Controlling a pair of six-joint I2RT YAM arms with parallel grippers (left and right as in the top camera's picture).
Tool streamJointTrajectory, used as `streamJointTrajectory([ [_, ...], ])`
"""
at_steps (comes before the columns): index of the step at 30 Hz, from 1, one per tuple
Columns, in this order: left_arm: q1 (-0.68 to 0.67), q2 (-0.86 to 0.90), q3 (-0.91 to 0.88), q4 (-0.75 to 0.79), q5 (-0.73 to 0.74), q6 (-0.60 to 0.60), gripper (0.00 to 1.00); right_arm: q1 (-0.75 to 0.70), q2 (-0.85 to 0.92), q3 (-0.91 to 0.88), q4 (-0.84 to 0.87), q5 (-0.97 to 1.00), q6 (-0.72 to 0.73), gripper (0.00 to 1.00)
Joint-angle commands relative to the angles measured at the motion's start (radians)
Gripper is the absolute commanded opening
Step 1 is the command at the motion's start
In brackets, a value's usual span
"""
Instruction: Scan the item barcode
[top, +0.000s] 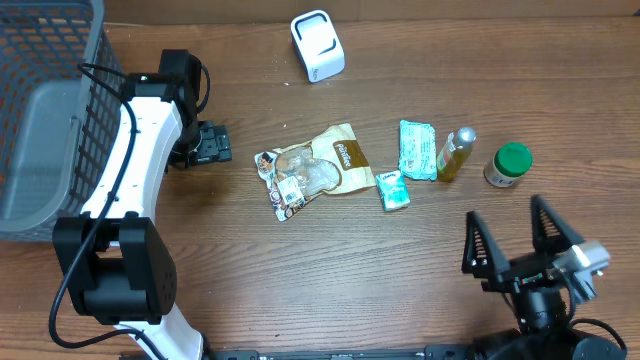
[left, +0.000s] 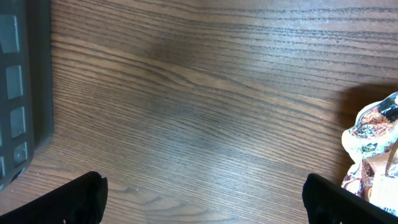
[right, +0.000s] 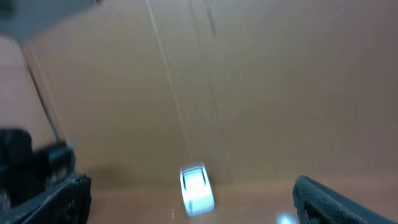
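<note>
Groceries lie spread singly across the table (top: 400, 290), easy to pick (scanner (top: 318, 45) stands far behind); left pincer (top: 215, 143) gapes wide toward the snack pouch (top: 312, 170), right pincer (top: 505, 212) equally wide, empty.

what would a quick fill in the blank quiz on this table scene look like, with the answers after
1. The small jar at the end of the row of items has a ____ lid.
2. The grey plastic basket stands on the robot's ____ side.
3. The left gripper and the right gripper both have their jaws ____.
4. Between the teal foil packet and the small jar lies a slim ____ bottle.

Missing words: green; left; open; yellow.
</note>
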Motion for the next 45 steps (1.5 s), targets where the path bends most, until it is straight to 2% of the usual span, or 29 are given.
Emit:
streamJointTrajectory([
  [1, 0.002, 0.011, 0.016, 0.001, -0.01, 0.008, 1.0, -0.023, -0.01, -0.078, 0.143, -0.023, -0.007, 1.0],
  [8, 0.002, 0.011, 0.016, 0.001, -0.01, 0.008, 1.0, -0.085, -0.01, -0.244, 0.51, -0.124, -0.007, 1.0],
  [13, 0.002, 0.011, 0.016, 0.001, -0.01, 0.008, 0.99, -0.12, -0.01, -0.326, 0.618, -0.151, -0.006, 1.0],
  [22, 0.002, 0.011, 0.016, 0.001, -0.01, 0.008, 0.99, -0.144, -0.01, -0.422, 0.587, -0.15, -0.006, 1.0],
  [32, 0.002, 0.011, 0.016, 0.002, -0.009, 0.008, 1.0, -0.144, -0.01, -0.419, 0.121, -0.149, 0.001, 1.0],
  [42, 0.002, 0.011, 0.016, 0.001, -0.01, 0.008, 1.0, -0.144, -0.01, -0.419, 0.131, -0.092, -0.009, 1.0],
  [45, 0.002, 0.011, 0.016, 0.001, -0.01, 0.008, 1.0, -0.144, -0.01, -0.419, 0.121, -0.051, -0.13, 1.0],
])
